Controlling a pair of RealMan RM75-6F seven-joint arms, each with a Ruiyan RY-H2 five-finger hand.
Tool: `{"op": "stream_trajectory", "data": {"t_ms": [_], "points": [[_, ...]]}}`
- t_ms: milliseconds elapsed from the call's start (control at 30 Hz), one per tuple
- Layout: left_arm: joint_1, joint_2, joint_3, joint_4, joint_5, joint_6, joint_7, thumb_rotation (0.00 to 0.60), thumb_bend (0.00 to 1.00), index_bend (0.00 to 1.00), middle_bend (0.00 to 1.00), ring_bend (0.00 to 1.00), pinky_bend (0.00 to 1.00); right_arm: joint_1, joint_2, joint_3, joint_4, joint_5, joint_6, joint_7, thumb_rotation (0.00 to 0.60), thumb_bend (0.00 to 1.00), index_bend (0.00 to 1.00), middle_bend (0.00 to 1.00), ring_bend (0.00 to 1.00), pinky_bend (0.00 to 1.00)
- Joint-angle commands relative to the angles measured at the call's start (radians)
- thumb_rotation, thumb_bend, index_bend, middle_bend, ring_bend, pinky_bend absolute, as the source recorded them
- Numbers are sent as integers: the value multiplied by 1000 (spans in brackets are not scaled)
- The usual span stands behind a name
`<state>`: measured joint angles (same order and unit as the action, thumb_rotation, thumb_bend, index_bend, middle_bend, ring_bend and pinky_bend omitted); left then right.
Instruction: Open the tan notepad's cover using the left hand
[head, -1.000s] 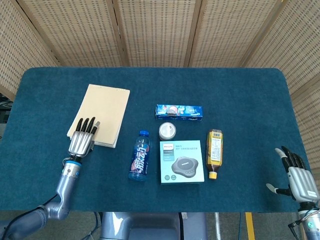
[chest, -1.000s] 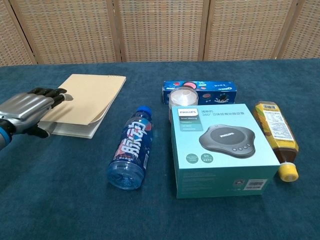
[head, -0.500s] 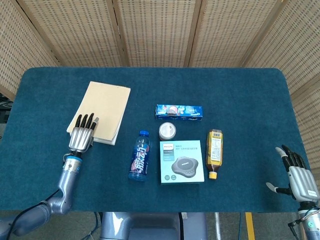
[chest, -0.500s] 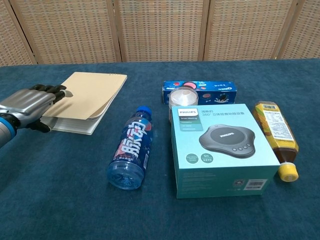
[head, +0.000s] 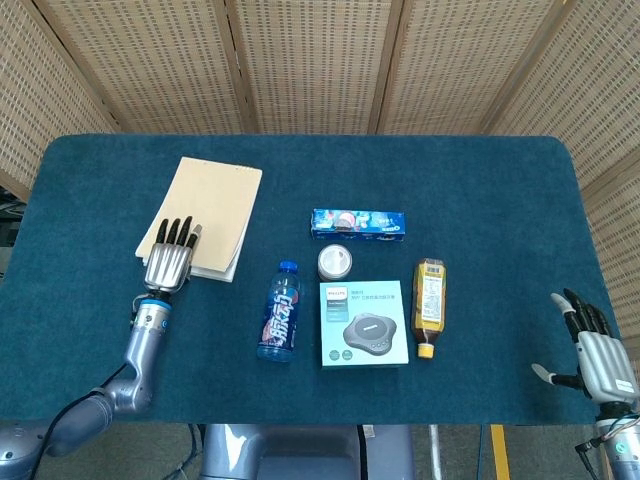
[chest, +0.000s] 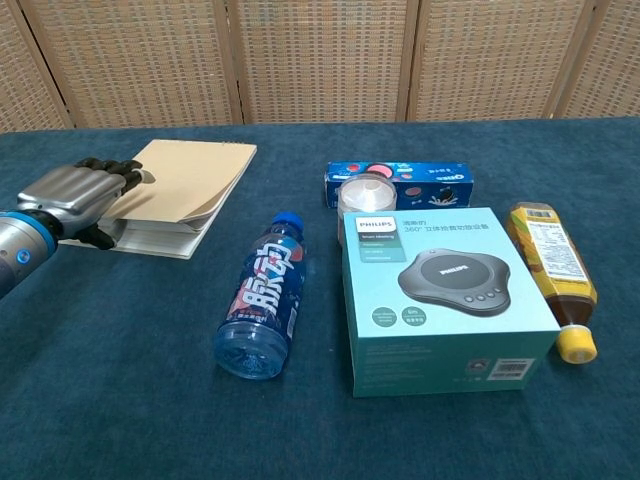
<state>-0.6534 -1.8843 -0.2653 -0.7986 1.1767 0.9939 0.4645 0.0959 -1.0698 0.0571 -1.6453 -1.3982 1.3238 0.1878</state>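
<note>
The left hand (head: 170, 258) lies over the near left corner of the tan notepad (head: 213, 212), fingers stretched out side by side along the cover and resting on it. In the chest view the left hand (chest: 72, 195) shows its fingertips on top of the cover while the thumb sits low against the near edge of the pages; the cover's near left corner looks lifted a little off the stack below (a dark gap shows under it). Whether the cover is truly pinched between thumb and fingers, I cannot tell. The notepad itself lies flat on the blue tablecloth (head: 480, 190), reaching away from the hand toward the far side of the table, its bound edge at the far end.

To the right of this hand, near the notepad's near right corner, a blue drink bottle (head: 279, 311) lies on its side. Farther right stand a round white-lidded tub (head: 335, 262) and a teal speaker box (head: 364, 323), with a blue biscuit packet (head: 358, 224) beyond them and an amber bottle with a yellow cap (head: 430, 295) lying further right again.

The right hand (head: 596, 348) rests well apart at the table's near right corner, fingers spread and holding nothing.
</note>
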Motion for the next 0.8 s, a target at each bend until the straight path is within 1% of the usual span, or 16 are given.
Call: {"op": "stream_trajectory", "data": {"t_ms": [33, 167, 367, 467, 533, 633, 800], "points": [[-17, -14, -14, 27, -12, -9, -6, 600, 612, 22, 0, 0, 0, 0, 0, 1, -1, 2, 0, 1, 600, 53, 32, 0, 0, 0], [-31, -27, -28, 53, -18, 0, -18, 600, 612, 40, 0, 0, 0, 0, 0, 2, -2, 2, 1, 0, 600, 53, 32, 0, 0, 0], [-49, -41, -47, 83, -13, 43, -36, 600, 611, 68, 0, 0, 0, 0, -1, 4, -3, 2, 3, 1, 600, 53, 33, 0, 0, 0], [-57, -46, -52, 96, -12, 55, -37, 600, 617, 165, 0, 0, 0, 0, -2, 4, -3, 1, 5, 0, 600, 53, 32, 0, 0, 0], [-63, -49, -54, 106, -12, 58, -37, 600, 635, 281, 0, 0, 0, 0, -2, 5, -3, 2, 6, 1, 600, 53, 32, 0, 0, 0], [-74, -55, -60, 126, -12, 64, -38, 600, 656, 410, 0, 0, 0, -1, -2, 5, -4, 2, 7, 2, 600, 53, 32, 0, 0, 0], [-85, -64, -62, 159, -6, 78, -48, 600, 682, 556, 0, 0, 0, 0, -3, 7, -5, 3, 7, 5, 600, 53, 32, 0, 0, 0]]}}
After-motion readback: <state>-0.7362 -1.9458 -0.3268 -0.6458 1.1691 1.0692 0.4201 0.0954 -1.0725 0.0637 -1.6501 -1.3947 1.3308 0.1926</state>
